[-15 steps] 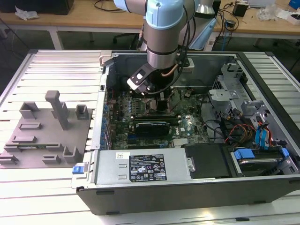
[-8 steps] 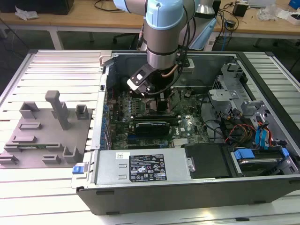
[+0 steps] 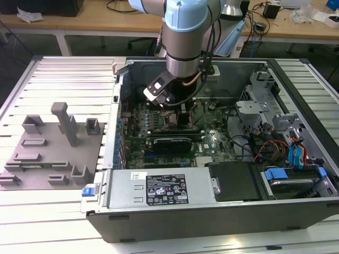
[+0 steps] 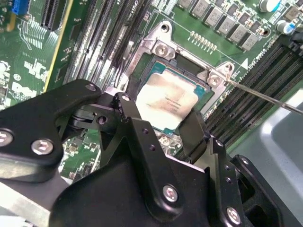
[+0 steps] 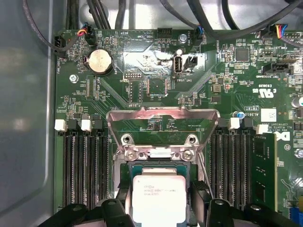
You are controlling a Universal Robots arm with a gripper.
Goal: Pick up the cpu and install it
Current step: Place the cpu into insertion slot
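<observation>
While the load plate [image 5: 163, 118] stands raised, fingers [image 4: 129, 111] of the gripper [image 4: 161, 112] flank the cpu [image 4: 168, 94] at opposite edges inside the socket frame [image 4: 160, 47].

flat silvery cpu [image 4: 166, 100] at open socket [image 4: 189, 61]

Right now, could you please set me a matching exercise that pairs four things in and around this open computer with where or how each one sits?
Things:
1. silvery-topped square cpu
2. hinged metal socket frame
3. round silver coin battery
4. grey plastic fixture plate

Places or states:
A. outside the computer case, at the exterior view's left
B. swung up, open
C. between the black gripper's open fingers
D. seated on the green motherboard

Pairs: 1-C, 2-B, 3-D, 4-A.
</observation>
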